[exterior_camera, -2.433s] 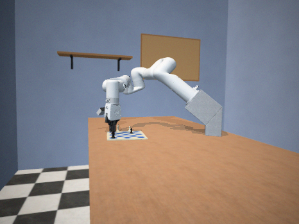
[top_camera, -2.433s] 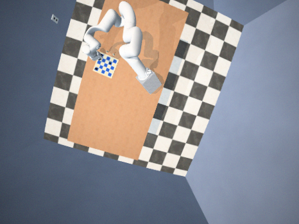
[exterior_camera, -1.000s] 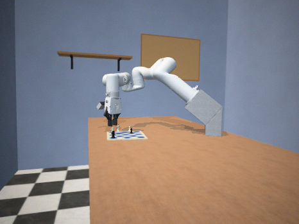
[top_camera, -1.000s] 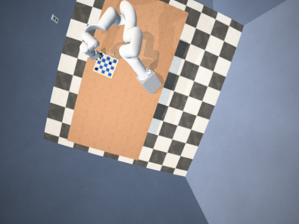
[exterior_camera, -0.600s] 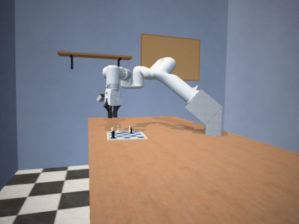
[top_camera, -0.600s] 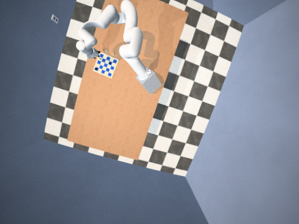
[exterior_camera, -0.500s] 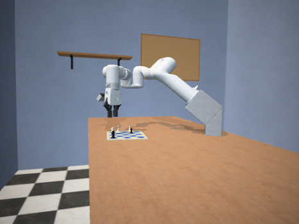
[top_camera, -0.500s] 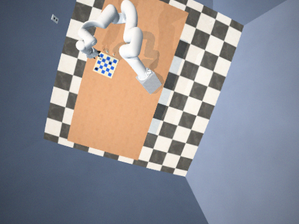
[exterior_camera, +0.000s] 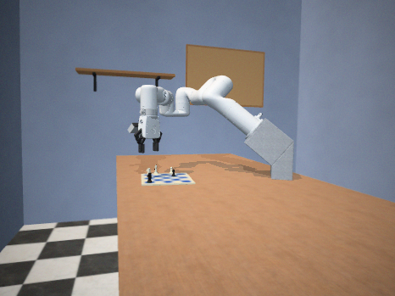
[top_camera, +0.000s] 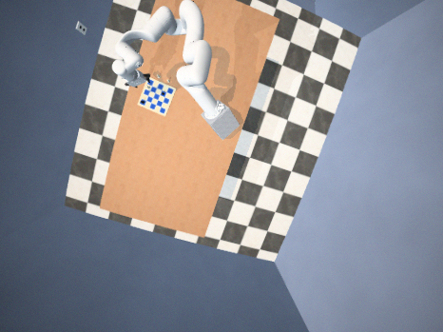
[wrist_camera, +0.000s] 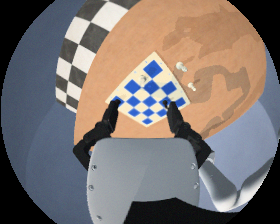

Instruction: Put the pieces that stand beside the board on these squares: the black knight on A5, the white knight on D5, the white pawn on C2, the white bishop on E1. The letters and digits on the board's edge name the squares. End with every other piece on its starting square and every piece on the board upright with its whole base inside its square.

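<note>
The small blue-and-white chessboard (exterior_camera: 167, 178) lies on the wooden table and also shows in the top view (top_camera: 157, 98) and the wrist view (wrist_camera: 149, 92). My gripper (exterior_camera: 148, 146) is open and empty, and hangs well above the board's left end. A black piece (exterior_camera: 148, 177) stands upright on the board below it. Another dark piece (exterior_camera: 172, 171) stands at the board's far side. Two small white pieces (wrist_camera: 181, 66) (wrist_camera: 193, 86) stand on the table beside the board's far edge; both of them show in the side view (exterior_camera: 156, 170). The pieces are too small to tell their kinds or squares.
The arm's grey base block (exterior_camera: 271, 148) stands on the table to the right of the board. A wall shelf (exterior_camera: 125, 74) and a cork board (exterior_camera: 225, 75) hang behind. The table's left edge runs close to the chessboard.
</note>
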Motion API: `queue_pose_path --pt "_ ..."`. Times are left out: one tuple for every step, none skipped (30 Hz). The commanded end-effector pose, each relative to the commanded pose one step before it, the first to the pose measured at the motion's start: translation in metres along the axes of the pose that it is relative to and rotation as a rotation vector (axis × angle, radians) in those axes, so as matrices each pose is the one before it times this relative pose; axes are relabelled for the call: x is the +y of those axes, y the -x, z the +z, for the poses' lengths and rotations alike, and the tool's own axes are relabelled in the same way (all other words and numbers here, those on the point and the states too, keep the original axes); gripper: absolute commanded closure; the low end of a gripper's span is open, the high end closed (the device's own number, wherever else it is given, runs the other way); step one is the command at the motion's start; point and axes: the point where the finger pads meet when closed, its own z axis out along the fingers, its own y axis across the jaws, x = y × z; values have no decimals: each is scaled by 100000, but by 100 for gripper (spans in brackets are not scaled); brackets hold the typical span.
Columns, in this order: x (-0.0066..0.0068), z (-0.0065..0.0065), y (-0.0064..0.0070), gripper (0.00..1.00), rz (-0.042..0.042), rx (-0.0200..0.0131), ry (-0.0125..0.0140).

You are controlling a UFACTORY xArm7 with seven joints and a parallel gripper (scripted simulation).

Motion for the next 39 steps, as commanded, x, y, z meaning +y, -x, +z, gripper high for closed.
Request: queue_pose_path --pt "-74 -106 -26 0 -42 150 -267" --pt "0 0 0 0 0 0 0" --pt "0 0 0 0 0 0 0" --pt "0 0 0 0 0 0 0" --pt "0 0 0 0 7 -1 0" --pt "2 0 1 0 50 -6 -1" --pt "6 -1 2 0 132 -15 -2" --pt "11 -1 3 0 250 -29 -3" --pt "17 -2 5 0 402 -46 -5" --pt "25 -3 7 0 585 -67 -7" --pt "34 -4 10 0 796 -91 -9" --pt "44 -6 12 0 1033 -118 -11" --pt "0 0 0 0 0 0 0" --pt "0 0 0 0 0 0 0" --pt "55 -7 15 0 1292 -147 -12" --pt "67 -9 17 0 1572 -178 -13" --pt "79 -11 19 0 1870 -211 -12" --pt "92 -13 21 0 2184 -244 -10" --pt "106 -15 21 0 2511 -277 -7" --pt "120 -17 21 0 2850 -311 -1" --pt "134 -20 20 0 3197 -344 7" --pt "148 -22 18 0 3553 -376 18" --pt "162 -25 15 0 3913 -406 31" --pt "176 -28 10 0 4277 -434 47" --pt "189 -30 3 0 4643 -459 66" --pt "201 -33 -5 0 5009 -480 87" --pt "212 -36 -15 0 5373 -497 111" --pt "222 -38 -27 0 5733 -510 137" --pt "230 -40 -41 0 5530 -476 159" --pt "0 0 0 0 0 0 0" --pt "0 0 0 0 0 0 0" --pt "236 -42 -54 0 6998 -561 197" --pt "240 -44 -72 0 6780 -516 221" --pt "242 -45 -90 0 6241 -469 246" --pt "242 -46 -107 0 3792 -332 246" --pt "243 -46 -118 0 4104 -326 240" --pt "242 -46 -130 0 4371 -327 252" --pt "239 -45 -142 0 4508 -320 268" --pt "234 -43 -155 0 4549 -302 281"
